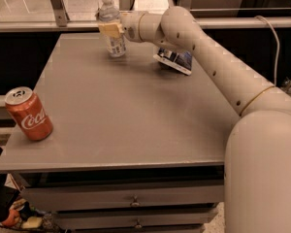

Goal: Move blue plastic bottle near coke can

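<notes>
The blue plastic bottle (116, 43), clear with a white cap and a white-and-blue label, stands upright near the far edge of the grey table (136, 120). My gripper (111, 30) reaches in from the right and is closed around the bottle's middle with its yellowish fingers (108, 30). The bottle's base is at or just above the tabletop. The coke can (29, 114), red with white script, stands upright near the table's front left edge, far from the bottle.
A dark blue and white snack bag (174, 61) lies under my arm at the far right of the table. A rail and glass run behind the table's far edge. Drawers (133, 200) sit below the front edge.
</notes>
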Available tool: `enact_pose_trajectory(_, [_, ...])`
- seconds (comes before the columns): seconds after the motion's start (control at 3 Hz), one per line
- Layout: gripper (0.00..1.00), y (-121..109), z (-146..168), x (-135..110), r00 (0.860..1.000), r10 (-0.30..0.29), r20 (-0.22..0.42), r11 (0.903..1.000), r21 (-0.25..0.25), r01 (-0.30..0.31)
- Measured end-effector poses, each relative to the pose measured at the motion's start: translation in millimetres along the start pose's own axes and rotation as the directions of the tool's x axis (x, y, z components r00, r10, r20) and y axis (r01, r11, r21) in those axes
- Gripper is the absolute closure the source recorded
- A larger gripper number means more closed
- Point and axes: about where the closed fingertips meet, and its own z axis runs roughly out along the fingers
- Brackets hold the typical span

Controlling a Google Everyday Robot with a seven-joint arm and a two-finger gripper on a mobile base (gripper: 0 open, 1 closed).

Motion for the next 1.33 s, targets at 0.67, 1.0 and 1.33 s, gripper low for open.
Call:
enact_pose_trajectory(0.67, [1.0,10,-10,-14,1.0,0.002,-0.01,0.9992,-0.04,-0.002])
enact_pose_trajectory(1.0, [1.0,28,-34,-30,1.0,0.016,-0.016,0.9971,-0.074,-0.017])
enact_pose_trajectory(1.33, [1.0,66,-74,-39,0.999,0.038,0.004,0.9926,-0.115,-0.038])
